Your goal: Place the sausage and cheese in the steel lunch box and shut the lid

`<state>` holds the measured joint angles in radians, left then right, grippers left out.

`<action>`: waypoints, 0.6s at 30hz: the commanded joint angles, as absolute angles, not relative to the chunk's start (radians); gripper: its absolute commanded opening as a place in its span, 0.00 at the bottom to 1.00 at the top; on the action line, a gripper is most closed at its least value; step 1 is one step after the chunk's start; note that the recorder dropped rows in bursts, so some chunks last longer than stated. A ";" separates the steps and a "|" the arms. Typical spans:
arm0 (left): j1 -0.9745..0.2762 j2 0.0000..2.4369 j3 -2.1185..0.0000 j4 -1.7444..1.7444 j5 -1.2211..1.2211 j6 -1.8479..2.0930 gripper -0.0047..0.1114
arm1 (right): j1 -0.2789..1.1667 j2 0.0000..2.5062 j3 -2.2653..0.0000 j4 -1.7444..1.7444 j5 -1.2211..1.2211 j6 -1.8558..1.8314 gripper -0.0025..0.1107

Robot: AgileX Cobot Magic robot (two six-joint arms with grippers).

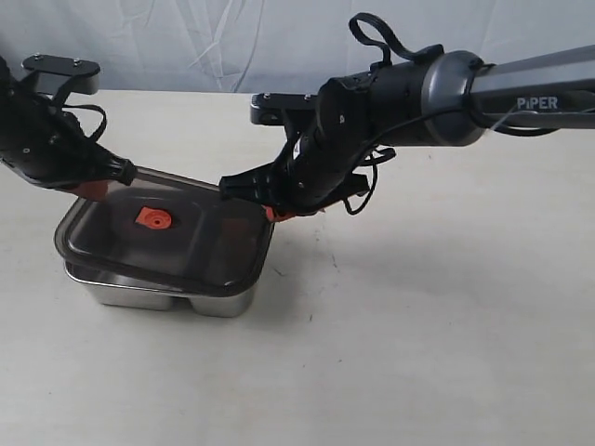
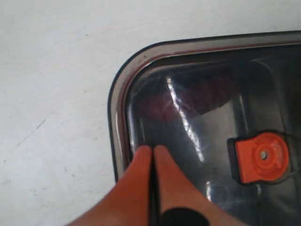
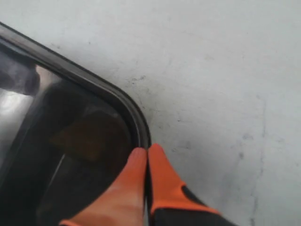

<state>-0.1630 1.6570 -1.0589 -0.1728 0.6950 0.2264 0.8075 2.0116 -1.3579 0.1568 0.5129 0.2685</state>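
The dark translucent lid [image 1: 186, 246] lies on the steel lunch box [image 1: 167, 297], sitting slightly askew, its orange valve tab [image 1: 152, 219] facing up. My left gripper [image 1: 93, 190] is shut, with its orange tips a little above the lid near its far-left corner [image 2: 141, 94]. My right gripper [image 1: 276, 214] is shut too, tips at the rim of the lid's far-right corner [image 3: 136, 117]. Through the lid a dim reddish shape, the sausage [image 2: 207, 92], shows in the left wrist view. A brownish block, the cheese [image 3: 89, 136], shows in the right wrist view.
The box stands on a pale table [image 1: 418, 325] with a white cloth backdrop [image 1: 232, 42] behind it. The right arm [image 1: 446, 93] reaches in from the right above the table.
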 commanded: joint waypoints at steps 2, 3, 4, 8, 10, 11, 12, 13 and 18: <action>-0.161 1.682 -1.063 -0.123 0.718 0.180 0.04 | 0.803 1.969 -1.352 0.139 0.530 0.263 0.01; -0.161 1.694 -1.059 -0.134 0.716 0.182 0.04 | 0.803 1.961 -1.352 0.139 0.530 0.263 0.01; -0.161 1.701 -1.052 -0.138 0.714 0.184 0.04 | 0.803 1.959 -1.352 0.139 0.530 0.263 0.01; -0.161 1.721 -1.017 -0.140 0.680 0.186 0.04 | 0.803 1.959 -1.352 0.139 0.530 0.263 0.01; -0.161 1.723 -0.999 -0.140 0.658 0.186 0.04 | 0.803 1.959 -1.352 0.139 0.530 0.263 0.01; -0.161 1.723 -0.994 -0.140 0.651 0.186 0.04 | 0.803 1.959 -1.352 0.139 0.528 0.263 0.01; -0.161 1.723 -0.990 -0.140 0.651 0.186 0.04 | 0.803 1.959 -1.352 0.139 0.520 0.263 0.01; -0.161 1.723 -0.986 -0.140 0.651 0.186 0.04 | 0.803 1.959 -1.352 0.139 0.514 0.263 0.01; -0.161 1.723 -0.984 -0.140 0.643 0.186 0.04 | 0.809 1.959 -1.352 0.143 0.478 0.263 0.01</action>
